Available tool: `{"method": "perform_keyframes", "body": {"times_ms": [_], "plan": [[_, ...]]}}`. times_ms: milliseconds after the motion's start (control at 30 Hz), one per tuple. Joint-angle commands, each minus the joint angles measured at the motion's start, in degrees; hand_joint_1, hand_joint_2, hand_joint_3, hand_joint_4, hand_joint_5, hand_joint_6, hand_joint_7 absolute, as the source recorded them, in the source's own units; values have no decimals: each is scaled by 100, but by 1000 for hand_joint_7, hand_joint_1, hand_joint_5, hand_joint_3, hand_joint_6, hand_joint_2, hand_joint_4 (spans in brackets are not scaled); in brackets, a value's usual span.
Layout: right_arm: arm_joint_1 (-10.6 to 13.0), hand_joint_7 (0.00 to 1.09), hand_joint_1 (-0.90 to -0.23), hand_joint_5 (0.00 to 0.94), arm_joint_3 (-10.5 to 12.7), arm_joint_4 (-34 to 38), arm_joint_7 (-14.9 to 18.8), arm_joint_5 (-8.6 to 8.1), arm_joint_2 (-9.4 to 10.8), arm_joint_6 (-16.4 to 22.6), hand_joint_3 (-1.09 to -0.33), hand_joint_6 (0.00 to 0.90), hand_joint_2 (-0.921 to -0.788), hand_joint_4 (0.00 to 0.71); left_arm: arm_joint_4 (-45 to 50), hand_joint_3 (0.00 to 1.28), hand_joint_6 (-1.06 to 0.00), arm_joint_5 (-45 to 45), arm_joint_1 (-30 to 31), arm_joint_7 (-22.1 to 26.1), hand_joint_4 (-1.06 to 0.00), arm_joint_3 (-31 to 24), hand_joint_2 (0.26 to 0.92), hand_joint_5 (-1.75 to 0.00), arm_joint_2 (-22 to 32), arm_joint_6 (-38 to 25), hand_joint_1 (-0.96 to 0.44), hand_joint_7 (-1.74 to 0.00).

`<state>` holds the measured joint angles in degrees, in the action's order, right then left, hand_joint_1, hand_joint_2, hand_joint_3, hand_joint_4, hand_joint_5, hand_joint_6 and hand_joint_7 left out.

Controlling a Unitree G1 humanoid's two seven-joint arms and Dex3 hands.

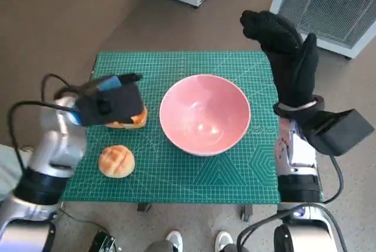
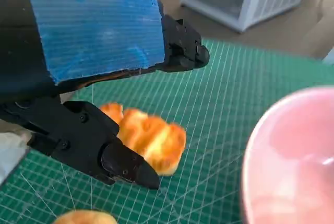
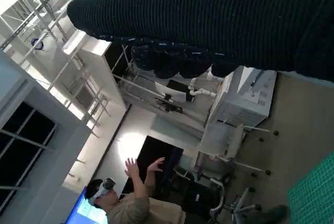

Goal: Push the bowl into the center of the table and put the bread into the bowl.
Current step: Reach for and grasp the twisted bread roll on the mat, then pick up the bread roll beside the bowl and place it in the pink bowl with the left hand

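Two bread rolls (image 1: pixel 117 161) lie beside the bowl (image 1: pixel 204 114).

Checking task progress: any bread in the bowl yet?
No. The pink bowl is empty in the head view; both bread pieces lie on the green mat.

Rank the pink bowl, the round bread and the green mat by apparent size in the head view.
1. Green mat.
2. Pink bowl.
3. Round bread, clearly the smallest.
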<state>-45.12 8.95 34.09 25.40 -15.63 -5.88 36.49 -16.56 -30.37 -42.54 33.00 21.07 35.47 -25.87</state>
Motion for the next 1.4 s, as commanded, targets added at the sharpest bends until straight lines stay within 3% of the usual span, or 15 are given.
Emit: {"method": "perform_keyframes", "body": {"times_ms": [33, 367, 500, 567, 633, 700, 733, 800, 933, 1200, 1400], "plan": [[69, 377, -685, 1, -1, 64, 23, -33, 23, -35, -757, 128, -921, 224, -737, 2, -304, -238, -191, -219, -159, 241, 740, -1, -177, 266, -189, -4], [114, 395, -702, 1, 21, -3, 54, -87, -28, -83, -751, 122, -921, 226, -2147, 4, -345, -692, -566, -426, -186, 695, 745, -11, -495, 479, -83, -20], [131, 401, -706, 2, 25, -33, 60, -112, -45, -102, -748, 121, -921, 228, -2586, 15, -524, -773, -643, -627, -484, 760, 775, -92, -600, 625, -8, -53], [144, 404, -708, 2, 24, -59, 57, -119, -46, -115, -746, 119, -921, 228, -2773, 14, -636, -795, -666, -732, -570, 783, 793, -521, -635, 725, 16, -51], [155, 405, -709, 2, 20, -83, 52, -130, -46, -129, -746, 118, -921, 228, -2916, 21, -727, -818, -672, -837, -660, 795, 849, -831, -652, 831, 194, -72], [164, 407, -710, 2, 14, -103, 46, -138, -49, -144, -746, 116, -921, 228, -3027, 25, -817, -838, -674, -941, -706, 805, 879, -992, -657, 941, 285, -106], [168, 408, -710, 2, 13, -113, 44, -140, -50, -152, -746, 115, -921, 228, -3075, 24, -778, -845, -677, -988, -721, 808, 893, -1081, -658, 990, 183, -402], [175, 409, -711, 2, 8, -130, 32, -134, -49, -164, -746, 114, -921, 228, -3184, 24, -751, -879, -679, -1134, -728, 825, 903, -1147, -648, 1123, 94, -676], [187, 413, -711, 1, 5, -150, 19, -126, -44, -177, -746, 112, -921, 228, -3347, 20, -748, -946, -717, -1399, -726, 842, 907, -1172, -616, 1347, 20, -927], [201, 419, -707, 1, -1, -170, 20, -130, -28, -194, -747, 109, -921, 228, -2889, 19, -746, -859, -691, -1705, -728, 536, 909, -1183, -397, 1563, 2, -983], [236, 423, -704, 1, -17, -209, 17, -123, -8, -187, -747, 106, -921, 228, -1784, 18, -758, -631, -428, -1914, -737, -12, 909, -1229, -195, 1560, 2, -909]]}}
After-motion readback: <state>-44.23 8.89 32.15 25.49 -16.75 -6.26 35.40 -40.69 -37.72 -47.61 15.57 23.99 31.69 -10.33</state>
